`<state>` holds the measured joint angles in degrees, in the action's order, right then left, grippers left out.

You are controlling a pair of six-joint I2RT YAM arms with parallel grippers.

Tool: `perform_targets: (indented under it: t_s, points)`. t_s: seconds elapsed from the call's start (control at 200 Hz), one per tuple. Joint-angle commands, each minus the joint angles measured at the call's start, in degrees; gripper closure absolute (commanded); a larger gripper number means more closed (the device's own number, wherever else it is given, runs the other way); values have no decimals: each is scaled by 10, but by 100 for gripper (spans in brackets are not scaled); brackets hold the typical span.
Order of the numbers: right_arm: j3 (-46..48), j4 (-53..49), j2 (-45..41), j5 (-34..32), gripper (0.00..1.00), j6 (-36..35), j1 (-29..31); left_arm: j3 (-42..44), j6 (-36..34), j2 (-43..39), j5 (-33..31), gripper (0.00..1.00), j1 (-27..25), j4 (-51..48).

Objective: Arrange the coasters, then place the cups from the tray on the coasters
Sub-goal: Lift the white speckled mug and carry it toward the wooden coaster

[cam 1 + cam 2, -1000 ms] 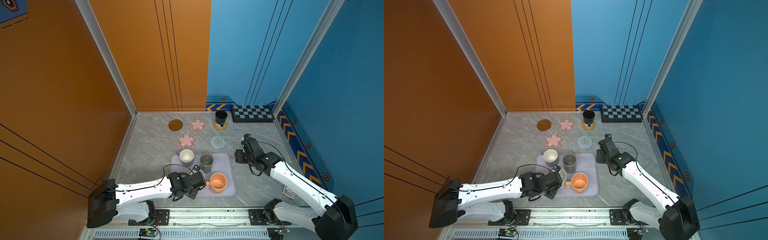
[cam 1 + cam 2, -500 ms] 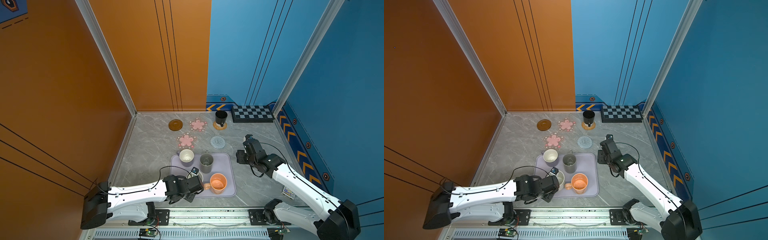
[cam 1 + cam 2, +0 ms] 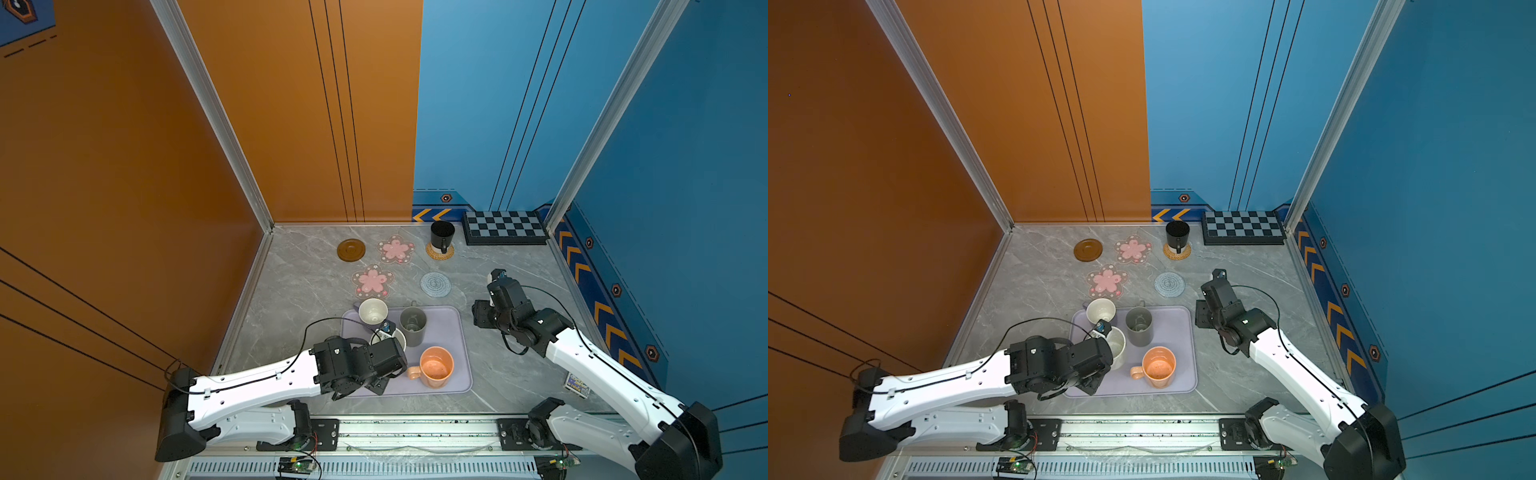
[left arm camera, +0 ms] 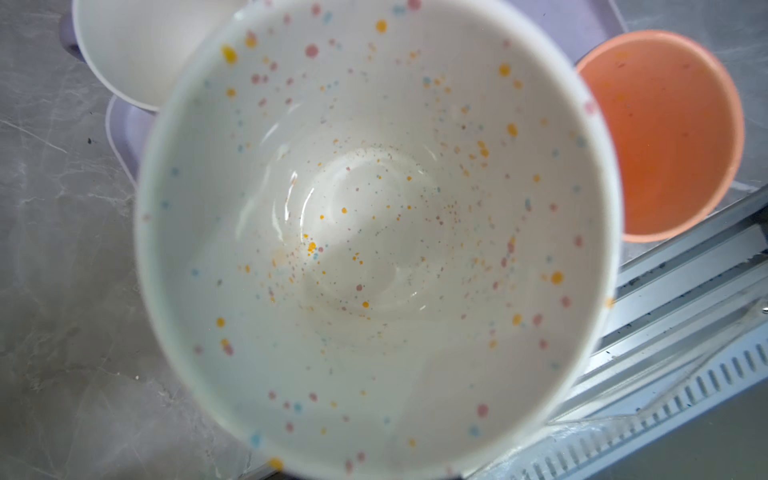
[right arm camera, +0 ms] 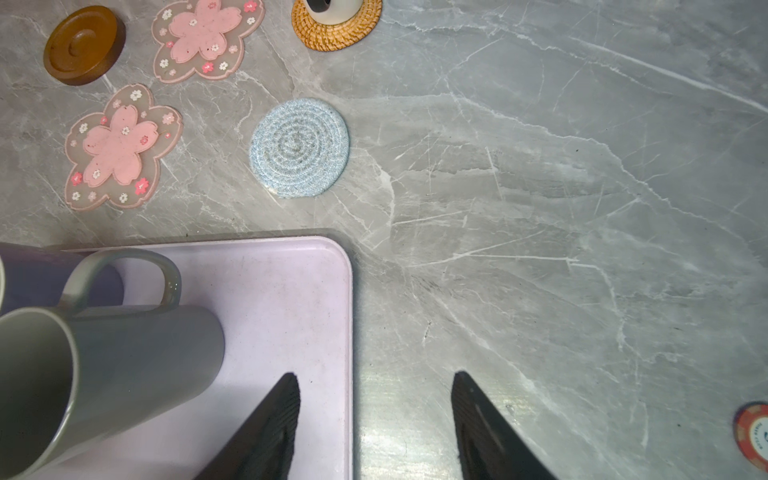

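The left jaws are staying out of sight beneath the arm's wrist in both top views, but they are sitting shut on the white speckled mug (image 3: 390,340). Where exactly they are gripping it cannot be told. The mug is filling most of the left wrist view, its open mouth facing the camera. It appears to be hanging just above the near left part of the lavender tray (image 3: 451,332), close beside the tall grey mug (image 3: 412,326).

The right jaws are standing wide apart with nothing between them. In the right wrist view, one is hovering over the tray's far right corner and the other over the bare bench (image 5: 540,249).

The grey mug is standing upright on the far half of the tray, and the orange mug (image 3: 435,368) is standing on the near half with its handle pointing left. The lavender mug (image 3: 372,311), cream inside, is sitting at the tray's far left corner.

Beyond the tray, the coasters are lying flat on the bench. The brown wooden disc (image 3: 351,250) and one pink flower coaster (image 3: 396,249) are lying in the far row. The black mug (image 3: 441,235) is standing on the tan rattan coaster (image 3: 439,253) at the right end of that row. The second pink flower coaster (image 3: 372,281) and the grey-blue woven coaster (image 3: 435,284) are lying nearer the tray, both bare.
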<state>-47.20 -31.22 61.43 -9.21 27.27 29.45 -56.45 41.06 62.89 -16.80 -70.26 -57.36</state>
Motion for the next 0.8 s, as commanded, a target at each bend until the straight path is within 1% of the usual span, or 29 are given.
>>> perform_targets:
  t_s: [0.0, 0.13, 0.245, 0.36, 0.445, 0.536, 0.651, 0.746, 0.796]
  points:
    - [14, 4, -16, -1, 39, -4, -4, -63, -21, -24, -39, 100, 4, -34]
    - [20, 4, -19, -2, 38, -9, -6, -111, -43, -25, -46, 100, 20, -67]
    - [20, 4, -16, 2, 38, -13, -11, -146, -70, -24, -30, 100, 52, -69]
    - [19, 6, -15, 13, 38, -15, -19, -176, -112, -13, -18, 100, 92, -69]
    - [18, 11, -14, 29, 37, -15, -29, -200, -135, 3, -9, 100, 132, -67]
    - [15, 12, -13, 31, 36, -18, -37, -227, -157, 28, 6, 100, 176, -66]
    - [13, 12, -10, 36, 36, -18, -46, -266, -177, 66, 7, 100, 223, -62]
    - [17, 10, -16, 38, 36, -7, -50, -289, -205, 101, 28, 100, 254, -38]
    - [17, 9, -19, 39, 36, -5, -50, -298, -219, 122, 56, 100, 276, -20]
